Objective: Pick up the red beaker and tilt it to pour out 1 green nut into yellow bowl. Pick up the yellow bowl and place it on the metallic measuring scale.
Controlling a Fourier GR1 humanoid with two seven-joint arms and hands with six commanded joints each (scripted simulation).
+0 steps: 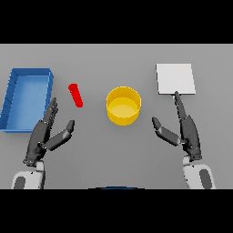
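Closest to the robot, both hands sat low over the grey table [113, 154], palms turned inward toward each other. The left hand [43, 134] was spread wide, fingers straight and pointing up and away, thumb sticking out toward the middle, and it held nothing and touched nothing. The right hand [184, 129] looked much the same, fingers straight and relaxed, thumb angled in toward the centre, also holding nothing. Its fingertips reached up to the near edge of the scale, though I couldn't tell if they touched it or just overlapped it in this view.

Between the two hands there was a good stretch of bare table, so plenty of room there.

A bit further out, the yellow bowl [123, 105] stood upright about in the middle, apart from everything else. I couldn't make out anything inside it. To its left the red beaker [75, 95] appeared tilted, just beyond the left hand's fingertips, with a gap between them.

Along the left edge sat a blue tray [45, 93], its long side running away from the robot, right next to the left hand. Farthest back on the right was the flat pale scale [175, 77].
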